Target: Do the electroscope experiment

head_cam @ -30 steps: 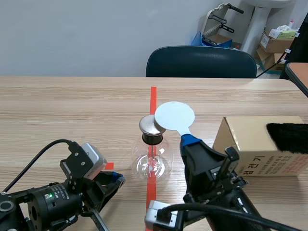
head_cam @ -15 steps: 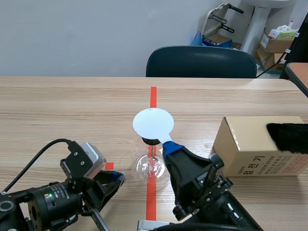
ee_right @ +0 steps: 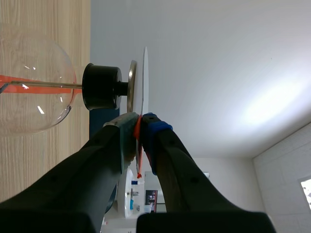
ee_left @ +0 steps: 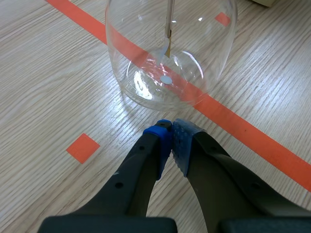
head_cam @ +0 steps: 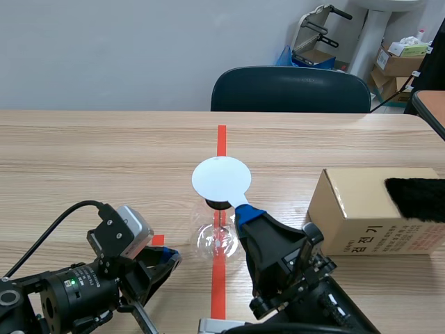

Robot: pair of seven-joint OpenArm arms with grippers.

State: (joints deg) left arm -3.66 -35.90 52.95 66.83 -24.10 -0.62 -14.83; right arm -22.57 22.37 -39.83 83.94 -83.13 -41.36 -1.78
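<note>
A pale wooden table (head_cam: 104,153) in a plain office, a dark chair (head_cam: 290,89) pushed in at its far side and an orange-red tape line running down its middle. From my remote station I see the electroscope (head_cam: 208,240), a round glass flask, standing upright on that line between the two arms.

The right arm (head_cam: 292,271) comes up from the near edge. Its jaws are clamped on the handle of a white disc (head_cam: 221,181), and in the scene view the disc hangs over the flask's top and hides the cap. The right wrist camera catches the disc (ee_right: 145,82) edge-on, lying flat-face to the metal cap plate (ee_right: 131,87) that sits above the black stopper (ee_right: 101,87). The two are very close, but I cannot tell whether they touch.

The left arm (head_cam: 76,292) lies low on the table beside the flask. Its jaws are closed on nothing, with the blue dotted pads (ee_left: 182,141) meeting just short of the glass base (ee_left: 170,92) and not touching it. Through the glass, the left wrist camera shows a thin rod (ee_left: 170,19) hanging down inside.

To the right of the flask and apart from it sits a cardboard box (head_cam: 361,209). A tuft of black fur (head_cam: 417,198) rests on its top at the far right end.
</note>
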